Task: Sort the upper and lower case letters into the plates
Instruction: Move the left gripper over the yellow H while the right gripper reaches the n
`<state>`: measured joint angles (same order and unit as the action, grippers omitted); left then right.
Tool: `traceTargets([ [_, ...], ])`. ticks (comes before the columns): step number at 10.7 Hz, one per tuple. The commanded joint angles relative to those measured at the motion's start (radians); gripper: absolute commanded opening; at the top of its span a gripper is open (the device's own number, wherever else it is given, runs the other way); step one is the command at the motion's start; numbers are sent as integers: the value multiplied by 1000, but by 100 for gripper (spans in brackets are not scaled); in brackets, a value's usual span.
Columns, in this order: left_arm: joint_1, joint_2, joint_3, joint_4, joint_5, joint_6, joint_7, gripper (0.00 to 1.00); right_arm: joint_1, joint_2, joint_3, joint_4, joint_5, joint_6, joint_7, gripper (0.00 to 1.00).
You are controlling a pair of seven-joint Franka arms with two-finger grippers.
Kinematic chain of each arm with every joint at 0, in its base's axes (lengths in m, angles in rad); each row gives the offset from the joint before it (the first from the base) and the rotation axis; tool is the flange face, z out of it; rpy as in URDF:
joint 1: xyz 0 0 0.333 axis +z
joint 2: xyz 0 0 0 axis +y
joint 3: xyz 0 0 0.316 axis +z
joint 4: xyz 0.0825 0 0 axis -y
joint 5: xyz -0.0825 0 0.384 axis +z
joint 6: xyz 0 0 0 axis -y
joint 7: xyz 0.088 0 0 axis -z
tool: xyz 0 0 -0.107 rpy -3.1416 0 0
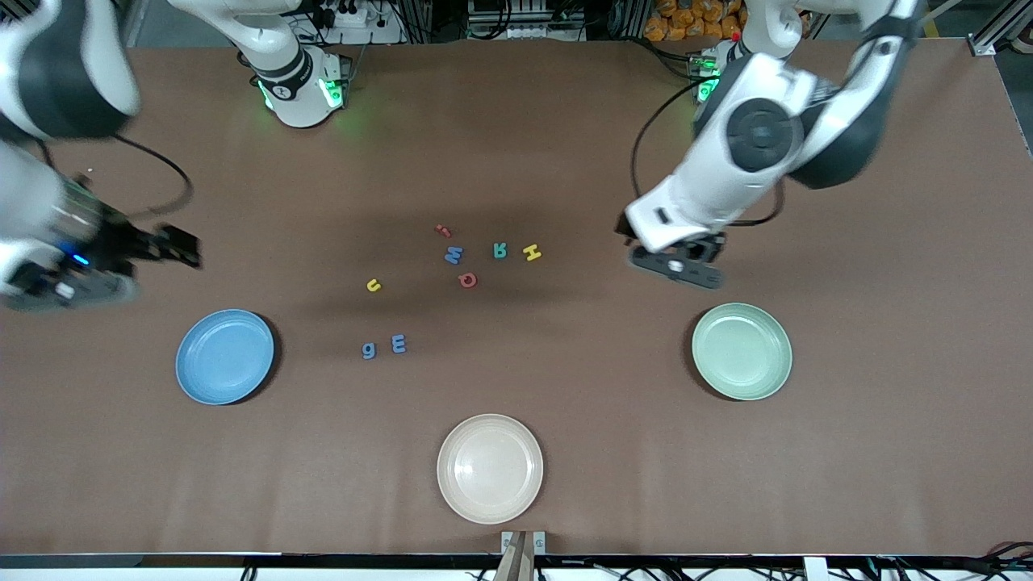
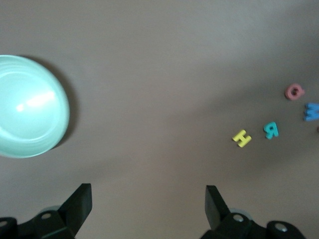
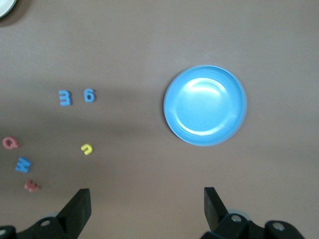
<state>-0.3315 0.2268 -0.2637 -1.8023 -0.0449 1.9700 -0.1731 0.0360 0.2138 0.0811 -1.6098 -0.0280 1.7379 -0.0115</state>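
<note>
Across the table's middle, in the front view, eight letters lie loose: a red one (image 1: 442,230) nearest the robots, then blue W (image 1: 453,256), teal R (image 1: 500,251) and yellow H (image 1: 532,252) in a row, red Q (image 1: 467,280) just nearer the camera, a yellow u (image 1: 373,285) off toward the right arm's end, and blue g (image 1: 369,350) beside blue E (image 1: 399,344) nearest the camera. None sits in a plate yet. The blue plate (image 1: 225,356) lies toward the right arm's end, the green plate (image 1: 742,351) toward the left arm's end, and a beige plate (image 1: 490,468) lies nearest the camera. The left gripper (image 1: 676,267) hangs over bare table between H and the green plate; the right gripper (image 1: 165,246) is up over the table near the blue plate.

From the left wrist, the fingers (image 2: 79,201) stand wide apart, holding nothing, with the green plate (image 2: 31,106), H (image 2: 241,138), R (image 2: 271,130) and Q (image 2: 294,91) below.

From the right wrist, the fingers (image 3: 78,206) are likewise spread and empty over the blue plate (image 3: 205,105), u (image 3: 87,148), g (image 3: 89,95) and E (image 3: 65,97).

Sorting seems barely begun. H is probably the left arm's easiest first pick (it has room around it); centre the jaws over it, come straight down, pinch across its narrow width, and keep clear of R beside it
</note>
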Motion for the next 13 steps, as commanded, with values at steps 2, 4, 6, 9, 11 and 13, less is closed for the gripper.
traceTargets([
  [2,-113,72,-32,-83,47,139,75,100,97,53,-4,-170,-10,197,223,100],
  [4,-182,133,-32,-85,89,194,78,100,101,33,-3,-310,-7,291,275,100],
  [6,-228,196,-32,-89,158,289,66,100,132,3,-3,-453,-3,437,432,100],
  [9,-256,244,-32,-111,183,397,53,100,212,-8,-3,-582,-3,578,713,100],
  [11,-265,299,-29,-112,184,464,44,100,237,7,-3,-607,-3,633,902,100],
  [13,-250,347,-29,-120,255,522,41,100,240,21,-3,-607,-3,646,1014,100],
])
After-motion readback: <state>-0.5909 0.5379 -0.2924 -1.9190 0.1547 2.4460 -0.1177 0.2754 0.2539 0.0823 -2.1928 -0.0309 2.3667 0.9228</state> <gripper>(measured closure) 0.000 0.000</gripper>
